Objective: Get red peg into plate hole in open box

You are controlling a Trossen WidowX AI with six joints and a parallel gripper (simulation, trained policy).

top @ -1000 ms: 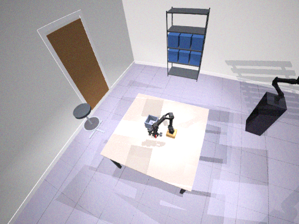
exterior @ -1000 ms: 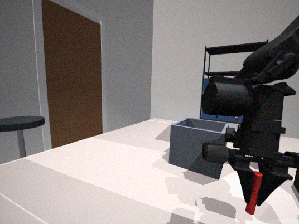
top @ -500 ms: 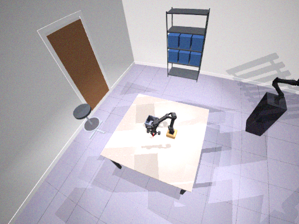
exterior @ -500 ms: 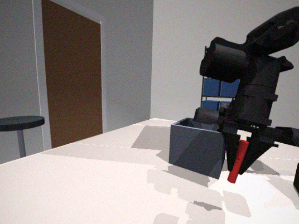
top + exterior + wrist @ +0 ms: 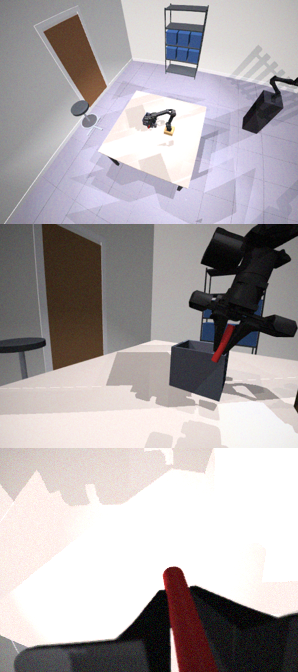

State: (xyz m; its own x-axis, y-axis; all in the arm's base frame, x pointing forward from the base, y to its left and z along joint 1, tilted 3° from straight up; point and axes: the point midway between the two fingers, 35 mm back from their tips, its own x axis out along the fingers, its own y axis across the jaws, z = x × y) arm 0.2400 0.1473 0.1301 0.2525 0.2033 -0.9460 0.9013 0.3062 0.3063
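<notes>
The red peg [image 5: 148, 126] [image 5: 223, 344] [image 5: 186, 618] is held tilted between the fingers, its lower end pointing down and left in the exterior view. My gripper [image 5: 220, 351] [image 5: 176, 593] is shut on it, raised above the table. The open box [image 5: 198, 371] is dark blue-grey and stands upright on the table; in the exterior view the peg's lower end shows in front of its near wall, below rim height in the picture. In the top view the arm covers most of the box. The plate and its hole are hidden by the walls.
The arm stands on a yellow-orange base block [image 5: 169, 131] on the pale table [image 5: 178, 164]. A stool [image 5: 80, 108] [image 5: 22, 344] stands beyond the table's edge, a shelf with blue bins [image 5: 182, 53] at the wall, and a black pedestal [image 5: 261, 112] with another arm off to the right.
</notes>
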